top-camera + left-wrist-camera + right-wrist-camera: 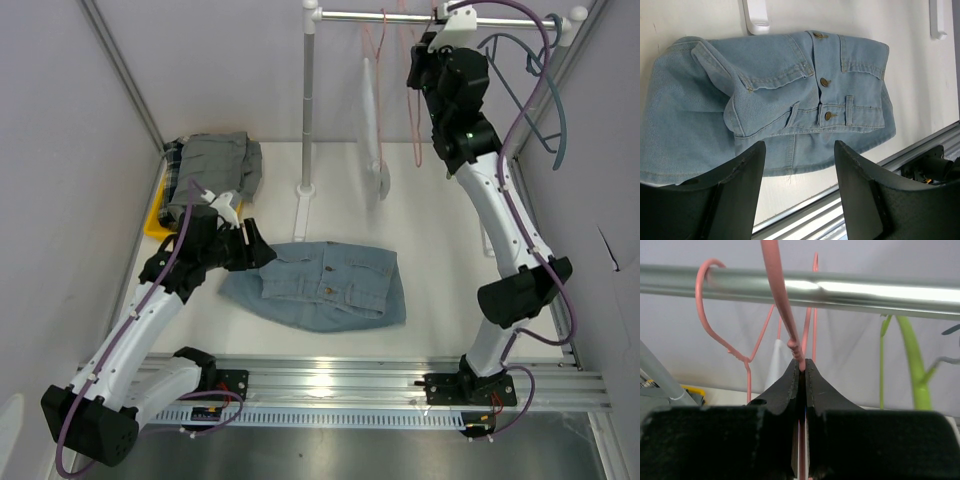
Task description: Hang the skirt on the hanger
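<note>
Right gripper (801, 365) pinches the pink hanger (782, 300) under the rail (865, 292) (right at its neck); left gripper (799, 150), fingers spread, hovers over the denim skirt (695, 115).

The right gripper (801, 367) is seen with its 2 jaws pressed together on the neck of a pink hanger (777, 285), just below the twist, under a metal rail (865, 291). A 2nd pink hanger (698, 290) is hooked over the rail at left. A green hanger (912, 360) is seen at right.

Matt denim skirt (330, 285), glossy wire hanger (781, 290)
</note>
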`<state>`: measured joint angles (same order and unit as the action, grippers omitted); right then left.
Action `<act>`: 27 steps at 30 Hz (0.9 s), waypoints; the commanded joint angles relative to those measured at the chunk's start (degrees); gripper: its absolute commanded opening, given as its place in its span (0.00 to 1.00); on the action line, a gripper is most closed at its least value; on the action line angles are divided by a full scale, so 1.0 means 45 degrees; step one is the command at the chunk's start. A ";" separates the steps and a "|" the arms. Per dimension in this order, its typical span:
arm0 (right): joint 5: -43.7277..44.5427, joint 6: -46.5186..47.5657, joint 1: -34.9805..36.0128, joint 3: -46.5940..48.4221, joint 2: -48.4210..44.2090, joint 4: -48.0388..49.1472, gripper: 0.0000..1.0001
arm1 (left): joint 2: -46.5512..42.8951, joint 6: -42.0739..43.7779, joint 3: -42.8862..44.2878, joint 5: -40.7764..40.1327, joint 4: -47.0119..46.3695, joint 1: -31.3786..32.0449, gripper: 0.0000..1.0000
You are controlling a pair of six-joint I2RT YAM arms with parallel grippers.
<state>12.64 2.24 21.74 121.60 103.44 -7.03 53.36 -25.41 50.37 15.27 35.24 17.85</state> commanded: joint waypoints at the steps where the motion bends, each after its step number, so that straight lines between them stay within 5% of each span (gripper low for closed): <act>1: 0.0041 -0.0204 -0.0084 -0.0438 -0.1266 0.0410 0.00 | -0.0140 0.0236 -0.0002 0.0279 -0.0332 -0.0118 0.63; 19: -0.1382 -0.2645 -0.0299 -0.6002 -0.7221 -0.2421 0.00 | 0.0407 0.0529 0.0408 0.1236 -0.0664 -0.0099 0.64; 23: -0.2572 -0.2920 -0.0319 -0.6961 -0.9463 -0.3709 0.00 | 0.0524 0.0549 0.0564 0.1470 -0.0684 -0.0118 0.64; 27: -0.5864 -0.3641 -0.0299 -0.8230 -1.1147 -0.4920 0.00 | 0.0427 0.0530 0.0954 0.1451 -0.0431 -0.0118 0.64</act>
<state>-1.04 -11.03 20.49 87.55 58.24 -24.32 55.72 -24.32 50.78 20.18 34.48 17.85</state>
